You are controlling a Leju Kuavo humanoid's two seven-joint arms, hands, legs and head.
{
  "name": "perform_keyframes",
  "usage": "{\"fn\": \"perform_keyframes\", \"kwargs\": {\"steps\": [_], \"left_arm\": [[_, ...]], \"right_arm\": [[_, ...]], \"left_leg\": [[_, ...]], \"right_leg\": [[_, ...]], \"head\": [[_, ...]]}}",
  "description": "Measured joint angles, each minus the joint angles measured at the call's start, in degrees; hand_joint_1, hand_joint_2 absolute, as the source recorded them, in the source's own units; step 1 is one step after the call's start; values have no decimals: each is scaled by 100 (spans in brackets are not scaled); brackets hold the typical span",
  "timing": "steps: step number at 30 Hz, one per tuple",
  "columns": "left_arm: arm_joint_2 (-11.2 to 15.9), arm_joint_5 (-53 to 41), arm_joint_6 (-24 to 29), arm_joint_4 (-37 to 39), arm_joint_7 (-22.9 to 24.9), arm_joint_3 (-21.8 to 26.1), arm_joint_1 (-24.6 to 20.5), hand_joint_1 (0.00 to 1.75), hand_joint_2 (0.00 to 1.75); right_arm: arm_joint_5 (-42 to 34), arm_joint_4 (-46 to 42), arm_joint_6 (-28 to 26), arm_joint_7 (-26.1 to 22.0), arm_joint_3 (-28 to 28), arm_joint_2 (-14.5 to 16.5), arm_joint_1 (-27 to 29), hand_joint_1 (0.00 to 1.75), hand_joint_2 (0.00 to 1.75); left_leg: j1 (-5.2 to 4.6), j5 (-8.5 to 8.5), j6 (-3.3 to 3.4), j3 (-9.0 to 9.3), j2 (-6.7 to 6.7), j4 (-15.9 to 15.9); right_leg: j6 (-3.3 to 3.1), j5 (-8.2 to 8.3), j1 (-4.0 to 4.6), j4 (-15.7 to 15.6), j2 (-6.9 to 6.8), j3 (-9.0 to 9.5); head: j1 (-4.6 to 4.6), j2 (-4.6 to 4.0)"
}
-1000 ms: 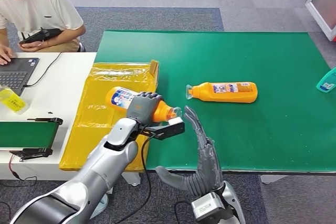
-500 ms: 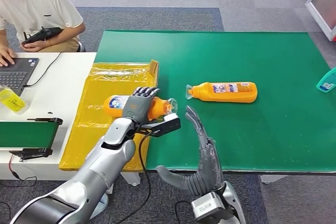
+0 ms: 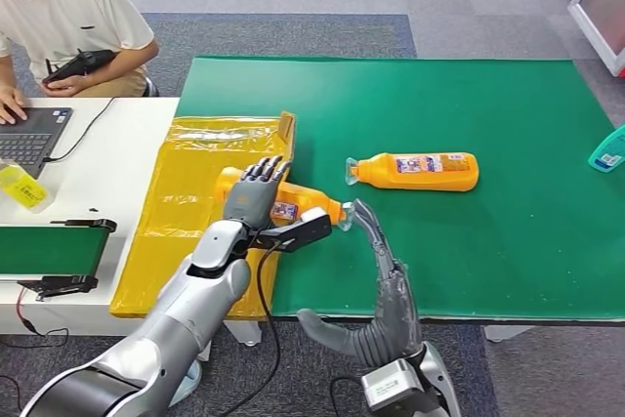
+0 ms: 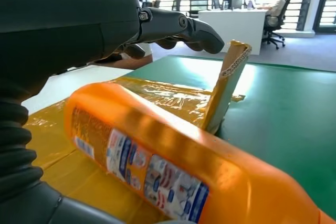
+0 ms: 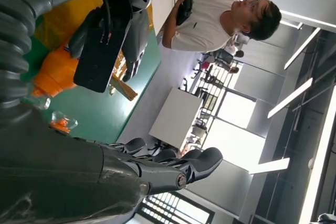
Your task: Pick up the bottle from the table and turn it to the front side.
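An orange bottle (image 3: pixel 313 204) with a clear cap lies sideways in my left hand (image 3: pixel 250 197), lifted just above the edge of the yellow bag. Its neck points right over the green table. In the left wrist view the bottle (image 4: pixel 158 156) lies across the palm, its label showing, and the fingers (image 4: pixel 178 24) stretch out straight above it. My right hand (image 3: pixel 387 285) comes up from below the table's front edge with its fingers apart. Its fingertips (image 3: pixel 358 212) are right at the bottle's cap; I cannot tell if they touch. A second orange bottle (image 3: pixel 420 171) lies flat on the table, farther right.
A crumpled yellow bag (image 3: pixel 191 153) with a cardboard flap covers the left end of the green table (image 3: pixel 442 95). A person (image 3: pixel 66 17) sits at a white desk with a laptop (image 3: pixel 29 134) on the left. A teal object (image 3: pixel 608 151) sits at the right edge.
The held bottle has shifted right and turned, so its neck now reaches my right fingertips. My left fingers have straightened above it. My right hand has shifted slightly to the right.
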Motion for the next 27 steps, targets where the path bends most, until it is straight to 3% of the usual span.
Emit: {"fn": "perform_keyframes", "kwargs": {"steps": [6,13,22,26,27], "left_arm": [[-20,197,38,7,-42,173,8,0,0],[-63,997,130,-289,-426,230,242,0,0],[-69,3472,-587,-2579,-1452,-51,1420,0,0],[54,4334,-936,-3435,-1812,-153,1855,0,175],[73,4515,-1002,-3546,-1894,-161,1924,0,175]], "right_arm": [[43,-96,5,-1,-65,3,57,0,175],[92,-155,-26,-9,-119,21,137,0,175],[322,-311,-320,68,-207,56,325,0,175],[326,-302,-171,281,-247,62,328,0,175],[313,-298,-123,332,-251,62,322,0,175]], "left_leg": [[0,0,0,0,0,0],[0,-1,0,0,0,0],[0,-8,1,-4,2,0],[0,-8,-1,-7,3,-2],[0,-9,-1,-7,3,-2]], "right_leg": [[0,0,0,0,0,0],[0,0,0,0,0,0],[0,-5,0,-1,2,-4],[-1,-7,1,0,3,-2],[-1,-6,1,0,4,-2]], "head": [[1,0],[0,0],[1,0],[1,0],[0,0]]}}
